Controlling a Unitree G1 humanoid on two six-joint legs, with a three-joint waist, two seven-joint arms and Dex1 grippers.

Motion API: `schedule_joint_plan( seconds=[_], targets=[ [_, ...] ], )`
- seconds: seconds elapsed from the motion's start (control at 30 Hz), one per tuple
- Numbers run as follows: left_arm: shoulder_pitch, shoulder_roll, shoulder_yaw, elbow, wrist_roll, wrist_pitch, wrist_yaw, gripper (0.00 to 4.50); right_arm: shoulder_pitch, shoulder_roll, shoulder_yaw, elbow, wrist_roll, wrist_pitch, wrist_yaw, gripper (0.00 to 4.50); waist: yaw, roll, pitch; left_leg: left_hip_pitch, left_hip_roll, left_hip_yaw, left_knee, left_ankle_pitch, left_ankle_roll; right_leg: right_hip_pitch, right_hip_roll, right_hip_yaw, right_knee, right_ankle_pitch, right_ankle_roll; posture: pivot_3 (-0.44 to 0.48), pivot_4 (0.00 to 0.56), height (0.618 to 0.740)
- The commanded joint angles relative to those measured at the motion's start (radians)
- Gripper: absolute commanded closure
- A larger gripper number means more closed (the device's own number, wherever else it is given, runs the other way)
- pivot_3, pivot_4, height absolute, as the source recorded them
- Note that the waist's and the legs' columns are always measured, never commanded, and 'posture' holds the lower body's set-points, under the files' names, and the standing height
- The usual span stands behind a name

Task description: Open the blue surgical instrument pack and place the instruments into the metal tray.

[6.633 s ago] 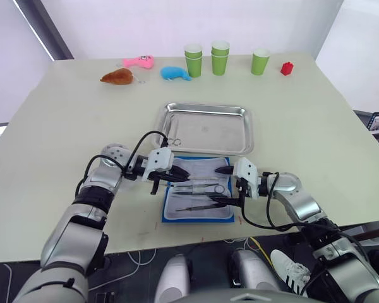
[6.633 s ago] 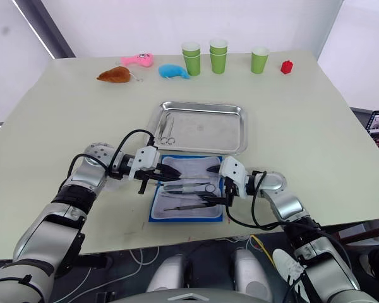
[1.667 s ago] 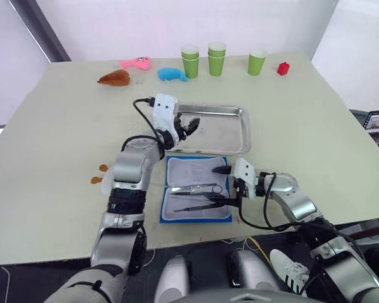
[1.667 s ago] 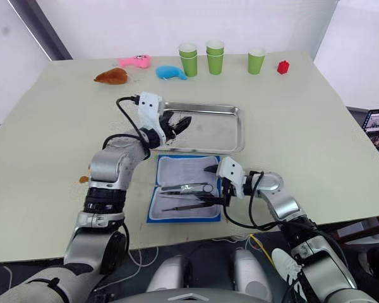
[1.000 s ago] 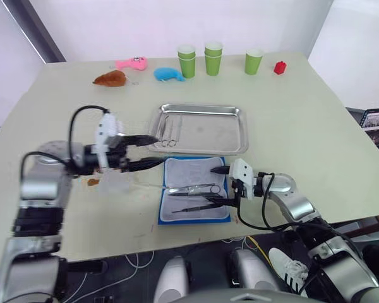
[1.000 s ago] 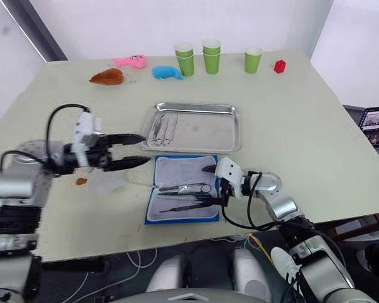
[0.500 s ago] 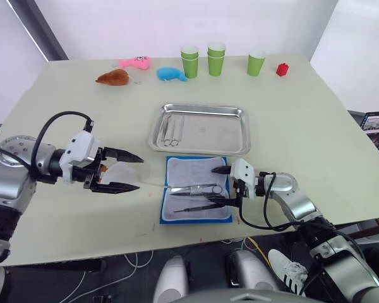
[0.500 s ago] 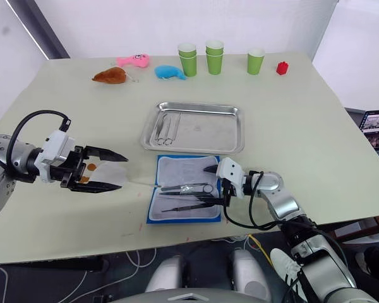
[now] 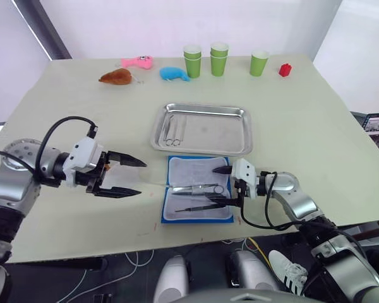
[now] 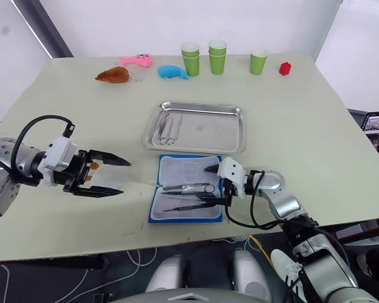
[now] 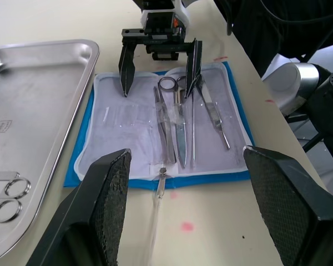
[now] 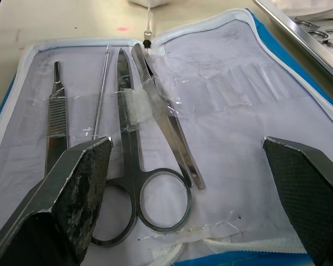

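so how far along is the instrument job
Done: the blue pack lies open, and two ring-handled instruments sit in the metal tray. In hand: nothing; the left gripper and right gripper are open. Left: scissors, forceps and other tools in the pack.

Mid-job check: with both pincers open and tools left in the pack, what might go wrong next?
1. In the open blue pack, the scissors and forceps sit under a clear strap; lifting one may drag the pack or its neighbour.
2. The right pincer straddles closely packed tools, so it may grab two.
3. The left pincer is open beside the pack; reaching in could crowd the right one. The metal tray already holds tools at its left end.
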Motion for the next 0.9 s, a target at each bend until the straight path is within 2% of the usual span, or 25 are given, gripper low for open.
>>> schedule_joint_plan(
  seconds=[0.03, 0.3, 0.6, 0.9],
  targets=[
    [-0.007, -0.003, 0.019, -0.014, -0.012, -0.013, -0.05, 1.1, 0.058, -0.054, 0.052, 0.138, -0.101, 0.027, 0.012, 0.0, 0.001, 0.0, 0.0, 0.0, 0.0, 0.0, 0.0, 0.0, 0.0, 0.0, 0.0, 0.0, 0.0, 0.0, 0.0, 0.0, 0.15, 0.739],
    [-0.021, -0.031, 0.011, -0.022, -0.002, -0.006, -0.05, 1.1, 0.049, -0.073, 0.04, 0.145, -0.074, -0.004, 0.08, 0.0, 0.009, 0.001, 0.001, -0.002, -0.001, 0.0, 0.0, 0.0, 0.0, 0.0, -0.001, 0.0, -0.002, 0.0, 0.0, 0.0, 0.15, 0.739],
    [-0.052, -0.143, -0.002, -0.032, 0.084, -0.001, -0.05, 1.1, 0.051, -0.087, 0.025, 0.16, -0.06, -0.041, 0.123, 0.0, 0.031, 0.001, 0.001, -0.003, -0.002, 0.001, 0.0, 0.0, 0.0, 0.0, -0.001, 0.001, -0.003, -0.001, 0.002, 0.0, 0.15, 0.739],
    [-0.117, -0.244, -0.034, 0.028, 0.182, -0.009, -0.05, 1.1, 0.066, -0.09, 0.002, 0.162, -0.046, -0.057, 0.153, 0.0, 0.034, -0.001, -0.001, -0.004, -0.003, 0.001, 0.002, 0.0, 0.0, 0.0, -0.001, 0.002, -0.003, -0.001, 0.002, 0.0, 0.15, 0.739]
  ],
)
